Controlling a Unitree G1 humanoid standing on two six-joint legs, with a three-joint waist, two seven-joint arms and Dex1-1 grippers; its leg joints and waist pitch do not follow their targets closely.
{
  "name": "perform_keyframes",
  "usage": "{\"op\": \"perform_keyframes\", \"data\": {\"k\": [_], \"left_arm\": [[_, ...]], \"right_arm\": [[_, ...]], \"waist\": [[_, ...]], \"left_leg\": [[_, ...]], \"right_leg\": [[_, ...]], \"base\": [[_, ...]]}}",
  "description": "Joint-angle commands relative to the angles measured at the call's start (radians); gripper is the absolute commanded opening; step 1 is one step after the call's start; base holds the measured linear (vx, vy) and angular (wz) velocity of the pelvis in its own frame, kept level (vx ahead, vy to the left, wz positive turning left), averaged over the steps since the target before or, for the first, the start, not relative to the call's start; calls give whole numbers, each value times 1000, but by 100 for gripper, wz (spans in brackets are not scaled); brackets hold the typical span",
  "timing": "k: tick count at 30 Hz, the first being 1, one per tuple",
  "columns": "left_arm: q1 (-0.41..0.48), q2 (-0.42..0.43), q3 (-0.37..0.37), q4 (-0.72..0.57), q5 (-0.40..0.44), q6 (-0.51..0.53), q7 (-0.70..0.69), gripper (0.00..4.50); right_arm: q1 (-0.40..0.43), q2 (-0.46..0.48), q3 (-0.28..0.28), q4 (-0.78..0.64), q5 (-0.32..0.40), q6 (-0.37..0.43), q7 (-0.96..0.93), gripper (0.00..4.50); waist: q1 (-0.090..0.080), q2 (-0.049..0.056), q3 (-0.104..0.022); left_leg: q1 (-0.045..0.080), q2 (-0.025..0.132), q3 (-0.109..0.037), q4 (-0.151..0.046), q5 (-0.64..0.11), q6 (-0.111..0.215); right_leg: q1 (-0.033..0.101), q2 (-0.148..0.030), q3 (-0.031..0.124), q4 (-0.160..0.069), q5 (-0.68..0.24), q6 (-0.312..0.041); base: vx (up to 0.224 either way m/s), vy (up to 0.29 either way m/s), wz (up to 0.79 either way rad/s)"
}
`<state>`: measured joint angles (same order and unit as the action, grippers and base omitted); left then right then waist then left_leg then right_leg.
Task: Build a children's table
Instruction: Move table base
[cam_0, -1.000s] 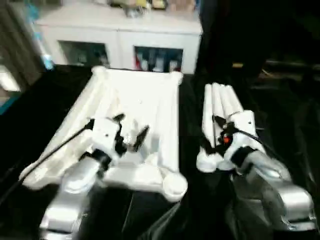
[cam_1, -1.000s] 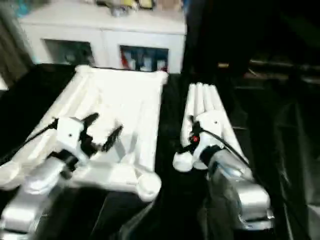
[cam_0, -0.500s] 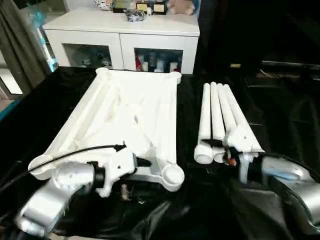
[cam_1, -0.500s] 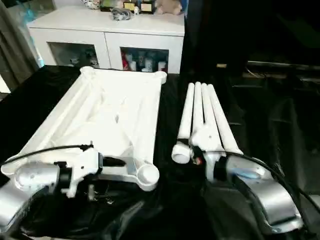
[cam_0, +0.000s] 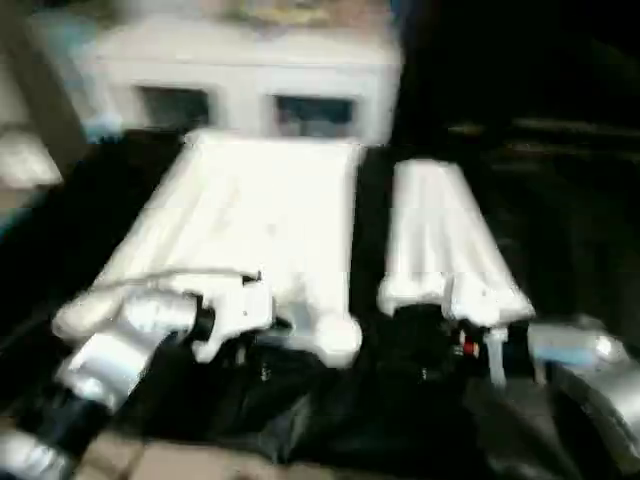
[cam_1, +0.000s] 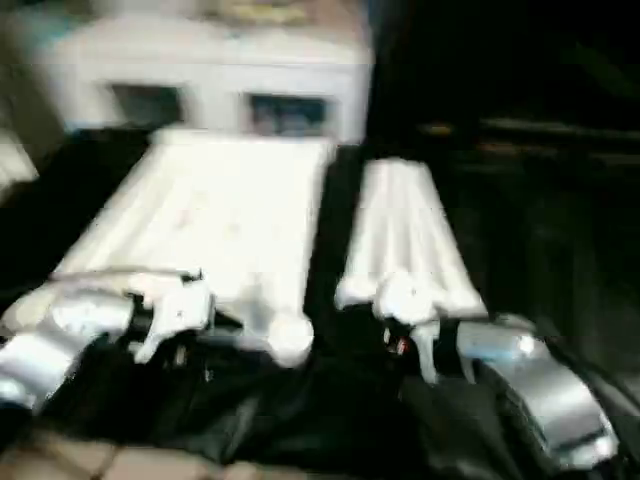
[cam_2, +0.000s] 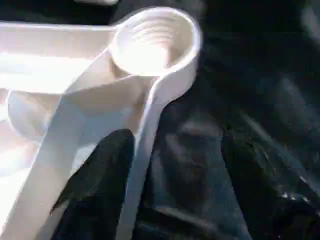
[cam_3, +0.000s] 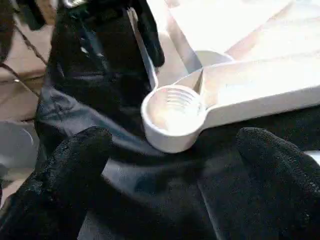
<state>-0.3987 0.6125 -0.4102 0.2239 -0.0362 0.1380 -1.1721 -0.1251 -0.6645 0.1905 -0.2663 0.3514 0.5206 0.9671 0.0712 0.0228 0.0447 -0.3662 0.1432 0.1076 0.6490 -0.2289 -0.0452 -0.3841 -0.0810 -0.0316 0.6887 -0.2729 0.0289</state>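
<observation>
Lying underside-up on the black-draped counter (cam_0: 420, 420), one white table top (cam_0: 255, 215) fills the middle left of the frame, with a blurred bundle of white legs (cam_0: 435, 235) just right of it, too smeared to count. The left hand (cam_0: 262, 312) sits at the top's near edge by one threaded corner socket (cam_2: 152, 40); its state I cannot tell. The right hand (cam_3: 172, 165) stands spread wide, facing that socket.

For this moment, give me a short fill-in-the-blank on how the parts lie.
1. The table top lies on a ____ cloth.
2. The legs lie bundled on the top's ____ side.
3. The corner socket has a ____ inside.
4. The right tool has its fingers ____.

Missing words: black; right; thread; open
</observation>
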Motion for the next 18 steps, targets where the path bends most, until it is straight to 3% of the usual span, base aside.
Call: {"op": "perform_keyframes", "data": {"k": [1,2,3,4,7,8,13,18], "left_arm": [[-49,-14,-5,80,29,-26,21,282],[-68,-23,-7,118,45,-47,32,263],[-72,-25,-8,127,49,-52,34,263],[-81,-29,-10,145,55,-58,33,243],[-112,-43,-12,203,75,-87,44,230],[-119,-46,-13,217,82,-99,46,206],[-156,-58,-26,288,94,-140,17,172],[-168,-57,-19,293,78,-130,-31,142]], "right_arm": [[-11,-1,11,-4,-8,-1,4,450],[-13,-1,13,-2,-12,-2,5,450],[-14,-1,14,-2,-13,-3,5,450],[-14,0,14,-2,-13,-2,6,450],[-15,-3,13,-3,-11,-2,9,450],[-15,-4,13,-3,-10,-2,9,450],[-15,-9,13,-4,-11,-4,11,450],[-11,-12,9,-7,-11,-4,13,450]], "waist": [[6,-21,-39],[-3,-16,-45],[-2,-13,-49],[-8,-1,-48],[-11,-5,-50],[-11,-6,-51],[-10,-11,-51],[-8,-6,-51]], "left_leg": [[6,57,-4,-96,-118,-20],[18,67,8,-112,-198,-20],[15,67,12,-115,-218,-13],[6,72,18,-123,-269,-12],[4,73,21,-128,-282,-14],[3,71,25,-127,-257,-7],[0,70,33,-124,-185,14],[2,73,35,-125,-167,15]], "right_leg": [[4,-52,59,-157,-524,-101],[8,-29,48,-131,-252,-164],[14,-29,46,-126,-187,-190],[22,-43,45,-130,-157,-233],[28,-49,45,-135,-157,-232],[30,-49,46,-138,-132,-229],[36,-54,48,-140,-81,-234],[37,-55,47,-140,-75,-242]], "base": [[0,0,0],[0,0,0],[0,0,0],[0,0,0],[0,0,0],[0,0,0],[0,0,0],[0,0,0]]}}
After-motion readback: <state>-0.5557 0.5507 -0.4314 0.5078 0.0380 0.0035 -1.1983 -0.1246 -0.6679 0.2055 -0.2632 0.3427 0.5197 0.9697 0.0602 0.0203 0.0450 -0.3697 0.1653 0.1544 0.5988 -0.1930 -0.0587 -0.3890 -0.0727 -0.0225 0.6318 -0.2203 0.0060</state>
